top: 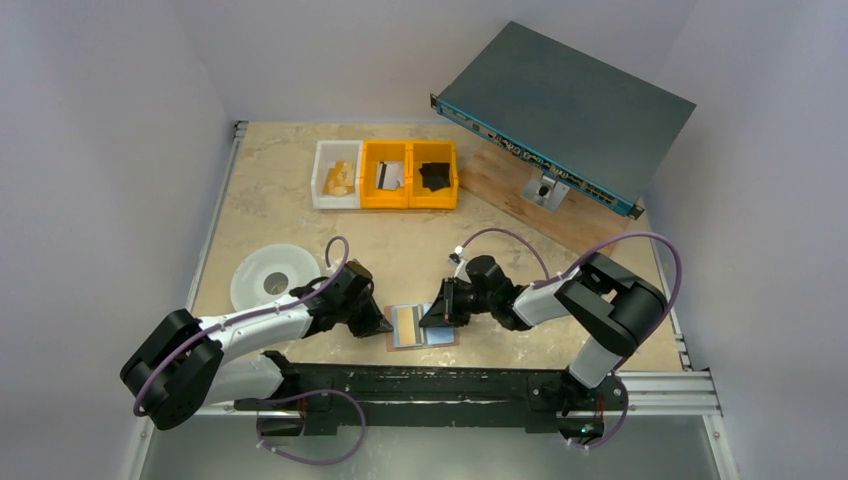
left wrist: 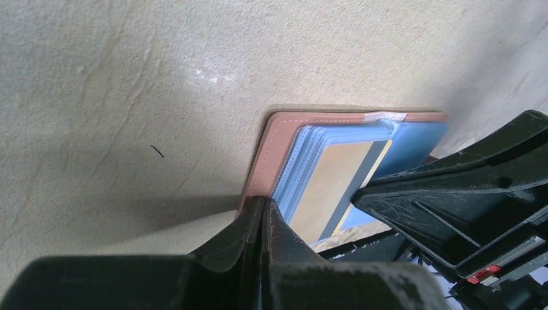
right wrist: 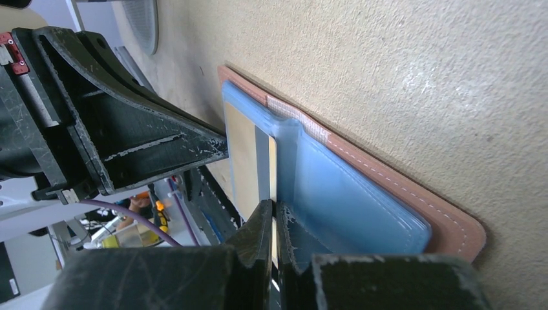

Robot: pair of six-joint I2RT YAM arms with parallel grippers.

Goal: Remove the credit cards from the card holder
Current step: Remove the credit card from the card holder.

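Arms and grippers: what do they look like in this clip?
The left arm and right arm have black joints and white-grey links, each with a looping purple cable. The left gripper and right gripper are black, triangular, with scuffed, white-scratched fingers; each carries a small red tab.

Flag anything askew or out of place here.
Only the grey rack unit at the far right corner: it sits skewed to the table, partly over a wooden board. The card holder lies open and flat at the near edge, nothing spilled.
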